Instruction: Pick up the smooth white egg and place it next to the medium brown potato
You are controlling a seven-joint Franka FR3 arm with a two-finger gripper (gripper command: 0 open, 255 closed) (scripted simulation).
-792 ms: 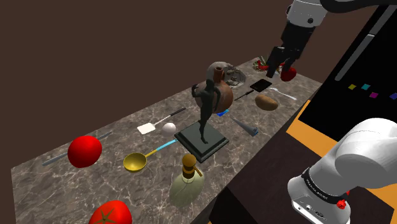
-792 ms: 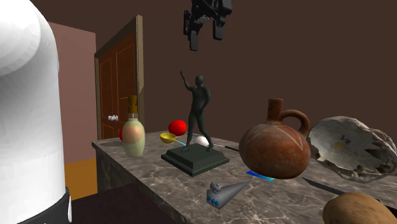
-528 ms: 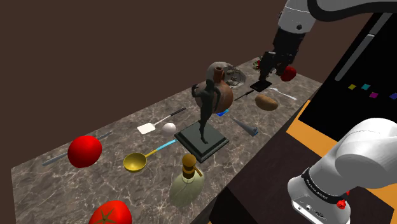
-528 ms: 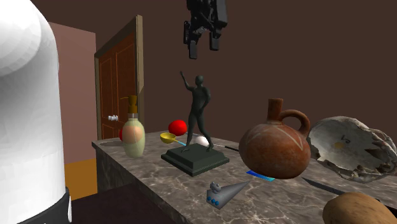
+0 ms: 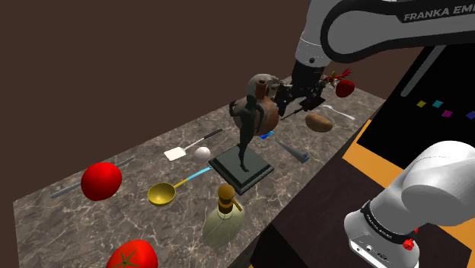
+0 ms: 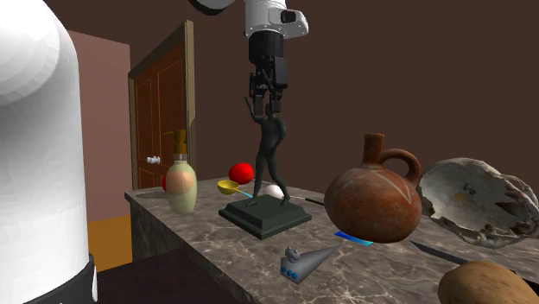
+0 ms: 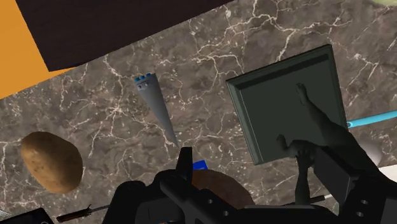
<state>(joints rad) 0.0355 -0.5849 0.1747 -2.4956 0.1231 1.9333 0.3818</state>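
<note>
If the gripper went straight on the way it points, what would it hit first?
The gripper would probably meet the brown jug first; the dark statue's raised arm is close beside its path, and depth is unclear.

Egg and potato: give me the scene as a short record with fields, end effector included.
egg: white, on the marble counter by the white spatula, not held
potato: brown, on the same counter, well apart from the egg
end effector: open, empty, in the air over the dark statue
task state: egg not yet picked up
</note>
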